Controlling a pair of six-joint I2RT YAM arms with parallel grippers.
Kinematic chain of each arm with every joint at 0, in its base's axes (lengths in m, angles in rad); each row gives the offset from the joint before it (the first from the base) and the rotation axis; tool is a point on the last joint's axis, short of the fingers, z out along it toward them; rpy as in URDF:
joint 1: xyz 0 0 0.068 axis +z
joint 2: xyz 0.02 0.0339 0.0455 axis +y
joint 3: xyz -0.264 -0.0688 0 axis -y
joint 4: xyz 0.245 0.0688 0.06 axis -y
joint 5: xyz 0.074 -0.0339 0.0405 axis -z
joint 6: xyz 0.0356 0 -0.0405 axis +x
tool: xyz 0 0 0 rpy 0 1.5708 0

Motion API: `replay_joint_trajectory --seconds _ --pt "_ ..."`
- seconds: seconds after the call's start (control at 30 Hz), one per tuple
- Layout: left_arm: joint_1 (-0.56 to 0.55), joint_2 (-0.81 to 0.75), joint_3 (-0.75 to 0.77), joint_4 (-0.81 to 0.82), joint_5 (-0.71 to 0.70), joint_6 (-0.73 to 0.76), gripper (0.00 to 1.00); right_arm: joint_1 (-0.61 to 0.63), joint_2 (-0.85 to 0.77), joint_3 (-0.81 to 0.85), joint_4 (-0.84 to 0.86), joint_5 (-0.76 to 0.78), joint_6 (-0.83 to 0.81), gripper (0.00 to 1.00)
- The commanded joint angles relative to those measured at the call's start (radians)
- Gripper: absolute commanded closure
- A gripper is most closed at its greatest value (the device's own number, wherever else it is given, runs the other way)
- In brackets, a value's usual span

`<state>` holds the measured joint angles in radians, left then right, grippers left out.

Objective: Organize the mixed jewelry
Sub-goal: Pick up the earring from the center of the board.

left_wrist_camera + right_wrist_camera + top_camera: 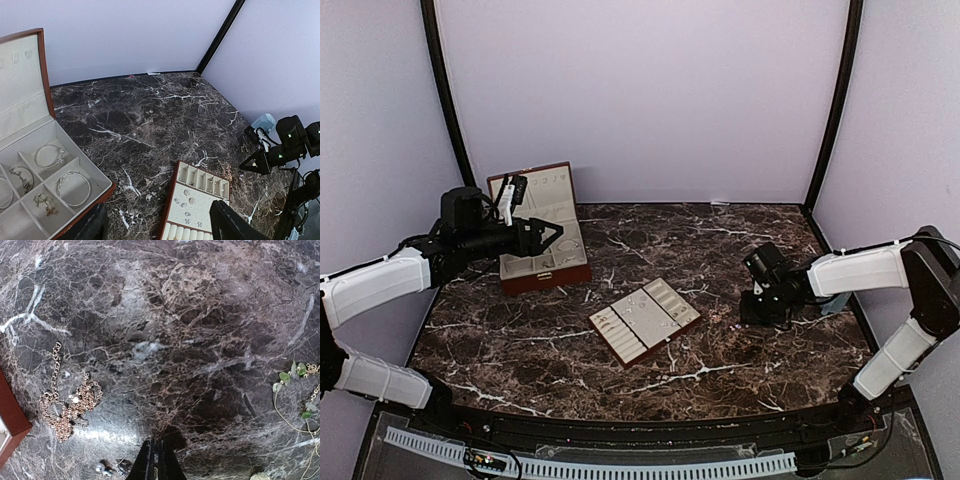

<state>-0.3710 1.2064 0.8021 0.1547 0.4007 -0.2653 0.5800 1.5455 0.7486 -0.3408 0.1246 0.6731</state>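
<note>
The loose jewellery lay on the dark marble table [740, 240], to the right of the cream slotted tray [664, 342]. In the right wrist view, a heap of rose-gold chain [70, 407] sat to the left, near the tray's corner. Two small studs [106, 469] lay just beside the fingers at lower left. A thin necklace with green beads [295, 385] trailed along the right edge.

The right gripper [156, 460] pointed down at bare marble between these pieces. Its jaws were pressed together, and I could see a small gold piece caught between them.

Other pieces were already sorted: studs in the tray [186, 205], and silver bangles [48, 156] in the reddish-brown box [545, 280]. The left gripper [552, 237] hovered over that box with its jaws apart, holding nothing.

I judged the step in hand to be picking a loose piece off the marble, and this pinch looked to hold one. The next move would call for keeping the jaws shut and lifting the gold piece away. Pieces this small slip easily.
</note>
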Motion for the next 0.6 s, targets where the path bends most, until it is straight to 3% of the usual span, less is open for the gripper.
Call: replay_joint_trajectory --seconds 0.0,0.3,0.57 --pt "0.006 -0.03 -0.011 0.002 -0.002 0.011 0.27 -0.005 0.001 -0.014 0.026 -0.015 0.017 0.99" --pt "0.006 -0.051 -0.027 0.017 -0.037 0.028 0.27 -0.006 -0.064 -0.02 0.059 -0.044 0.029 1.0" --pt "-0.009 -0.121 -0.115 0.156 -0.01 0.084 0.27 -0.003 -0.233 -0.1 0.259 -0.179 0.059 1.0"
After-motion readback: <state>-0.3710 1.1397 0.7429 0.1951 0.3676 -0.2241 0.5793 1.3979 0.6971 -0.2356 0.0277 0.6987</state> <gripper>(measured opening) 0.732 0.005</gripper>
